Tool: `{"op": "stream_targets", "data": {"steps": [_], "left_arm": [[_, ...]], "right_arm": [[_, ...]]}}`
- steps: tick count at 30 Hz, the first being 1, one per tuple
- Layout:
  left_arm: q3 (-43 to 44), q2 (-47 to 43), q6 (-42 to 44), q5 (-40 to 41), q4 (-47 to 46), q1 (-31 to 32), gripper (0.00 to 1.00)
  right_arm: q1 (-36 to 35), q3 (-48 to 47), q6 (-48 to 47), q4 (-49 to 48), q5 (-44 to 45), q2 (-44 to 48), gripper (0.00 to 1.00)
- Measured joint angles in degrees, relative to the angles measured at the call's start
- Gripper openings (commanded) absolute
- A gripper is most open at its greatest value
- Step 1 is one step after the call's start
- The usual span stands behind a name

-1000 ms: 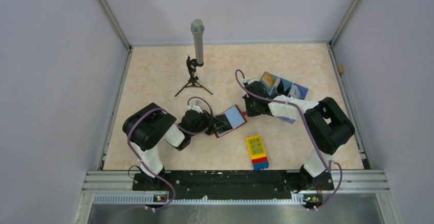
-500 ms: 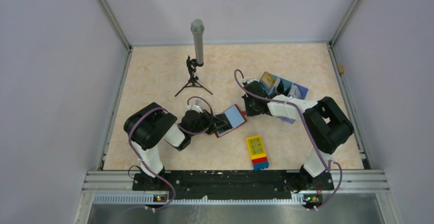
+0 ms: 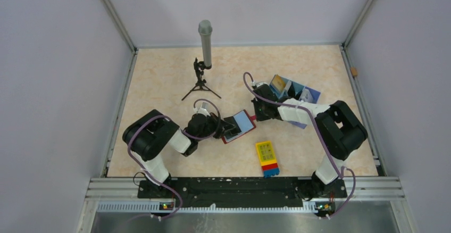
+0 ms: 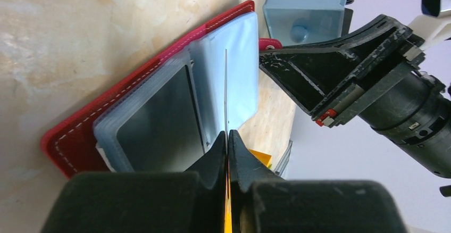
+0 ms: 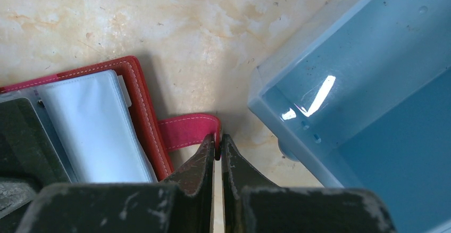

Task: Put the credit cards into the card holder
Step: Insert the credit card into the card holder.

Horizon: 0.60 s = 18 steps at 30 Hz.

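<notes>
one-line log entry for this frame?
left gripper: shut on card, edge-on over open card holder | right gripper: shut on closure tab of card holder

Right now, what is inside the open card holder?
The card holder lies open. One blue-grey pocket shows a dark card; the next pocket looks pale, contents unclear. The left fingers hold a thin card edge-on over it. Pockets stacked underneath are covered.

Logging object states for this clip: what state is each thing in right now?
Left fingers: shut on card.
Right fingers: shut on closure tab.
Card: held on edge over the open pockets.
Card holder: open, lying flat.
Tray: upright.
Block: lying flat, free.
Microphone stand: standing.
</notes>
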<state>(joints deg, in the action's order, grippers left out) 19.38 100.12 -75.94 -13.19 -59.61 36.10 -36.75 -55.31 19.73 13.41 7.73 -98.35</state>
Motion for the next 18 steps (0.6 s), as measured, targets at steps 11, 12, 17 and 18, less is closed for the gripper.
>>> {"op": "stream_targets", "data": {"steps": [11,12,17,18], "left_arm": [[0.02,0.0,0.28,0.66,3.72,0.5,0.0],[0.07,0.02,0.28,0.66,3.74,0.5,0.0],[0.31,0.74,0.24,0.66,3.02,0.5,0.0],[0.35,0.87,0.22,0.66,2.95,0.5,0.0]], "right_arm": [[-0.15,-0.63,-0.02,0.68,0.24,-0.33,0.0],[-0.15,-0.74,-0.02,0.76,0.28,-0.42,0.0],[-0.22,-0.74,-0.02,0.81,0.46,-0.42,0.0],[-0.22,-0.74,-0.02,0.81,0.46,-0.42,0.0]]}}
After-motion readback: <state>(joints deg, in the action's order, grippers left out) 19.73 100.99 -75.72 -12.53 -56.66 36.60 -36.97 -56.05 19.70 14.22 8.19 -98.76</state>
